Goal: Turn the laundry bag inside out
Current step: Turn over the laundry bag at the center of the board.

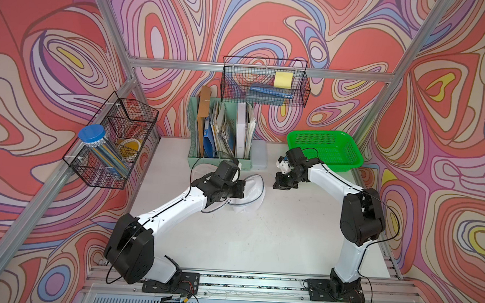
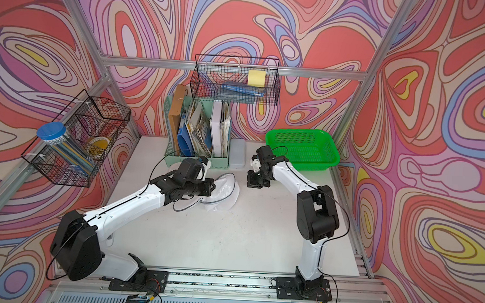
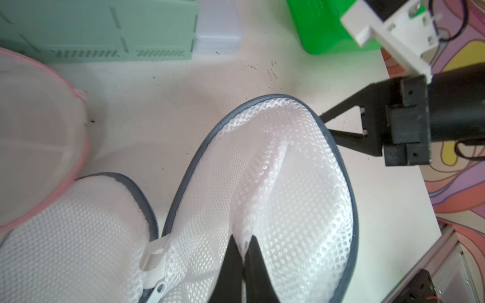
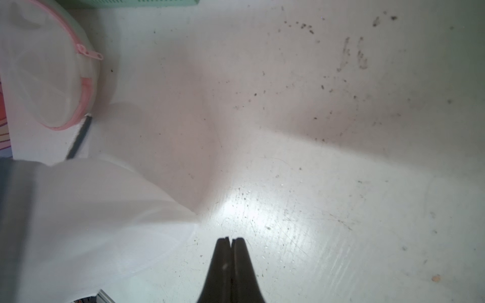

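The laundry bag (image 1: 251, 193) (image 2: 225, 190) is white mesh with a grey zip edge and is held up over the white table, left of centre. My left gripper (image 1: 240, 189) (image 2: 209, 185) is holding it up. In the left wrist view its black jaws (image 3: 244, 245) are shut on a raised fold of the bag's mesh (image 3: 275, 183). A white zip pull (image 3: 157, 290) shows beside them. My right gripper (image 1: 276, 186) (image 2: 250, 184) hangs just right of the bag, apart from it. Its jaws (image 4: 231, 239) are shut over bare table with nothing between them.
A second mesh bag with pink trim (image 3: 39, 118) (image 4: 52, 78) sits behind the left arm. A mint file organiser (image 1: 218, 153), a clear box (image 1: 259, 159) and a green basket (image 1: 325, 145) line the back. Wire baskets (image 1: 115, 141) hang on the walls.
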`<state>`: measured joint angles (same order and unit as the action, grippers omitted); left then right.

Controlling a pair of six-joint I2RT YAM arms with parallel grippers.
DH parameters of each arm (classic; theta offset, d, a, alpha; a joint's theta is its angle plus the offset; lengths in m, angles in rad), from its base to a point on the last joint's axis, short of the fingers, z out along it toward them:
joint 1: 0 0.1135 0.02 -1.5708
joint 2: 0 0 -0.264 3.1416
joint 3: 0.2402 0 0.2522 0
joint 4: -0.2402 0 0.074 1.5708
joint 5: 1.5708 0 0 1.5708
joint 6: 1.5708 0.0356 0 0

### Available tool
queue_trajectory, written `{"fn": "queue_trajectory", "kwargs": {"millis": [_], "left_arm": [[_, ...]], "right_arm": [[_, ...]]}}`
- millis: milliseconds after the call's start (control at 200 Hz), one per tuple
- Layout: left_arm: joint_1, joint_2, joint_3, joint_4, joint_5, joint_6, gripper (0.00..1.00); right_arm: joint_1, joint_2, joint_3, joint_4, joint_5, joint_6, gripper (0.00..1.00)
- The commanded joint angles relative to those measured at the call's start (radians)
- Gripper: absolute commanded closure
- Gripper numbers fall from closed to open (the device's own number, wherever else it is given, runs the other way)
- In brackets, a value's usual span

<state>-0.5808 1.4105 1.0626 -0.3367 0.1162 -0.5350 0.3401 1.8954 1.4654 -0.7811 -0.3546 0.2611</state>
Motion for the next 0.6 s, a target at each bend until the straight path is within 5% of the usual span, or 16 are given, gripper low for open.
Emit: {"fn": "queue_trajectory", "kwargs": {"millis": [0, 130, 255, 596], "left_arm": [[0.009, -0.027, -0.031, 0.065, -0.039, -0.014, 1.0], [0.006, 0.014, -0.003, 0.09, 0.084, 0.009, 1.0], [0.0, 0.025, 0.003, 0.079, 0.12, 0.046, 1.0], [-0.044, 0.014, -0.016, 0.046, 0.088, 0.105, 1.0]], "right_arm": [[-0.009, -0.066, -0.057, 0.073, -0.007, 0.077, 1.0], [-0.007, -0.101, -0.074, 0.144, -0.072, 0.095, 1.0], [-0.008, -0.117, -0.005, 0.148, -0.069, 0.071, 0.71], [0.009, 0.012, 0.201, 0.056, -0.234, 0.049, 0.63]]}}
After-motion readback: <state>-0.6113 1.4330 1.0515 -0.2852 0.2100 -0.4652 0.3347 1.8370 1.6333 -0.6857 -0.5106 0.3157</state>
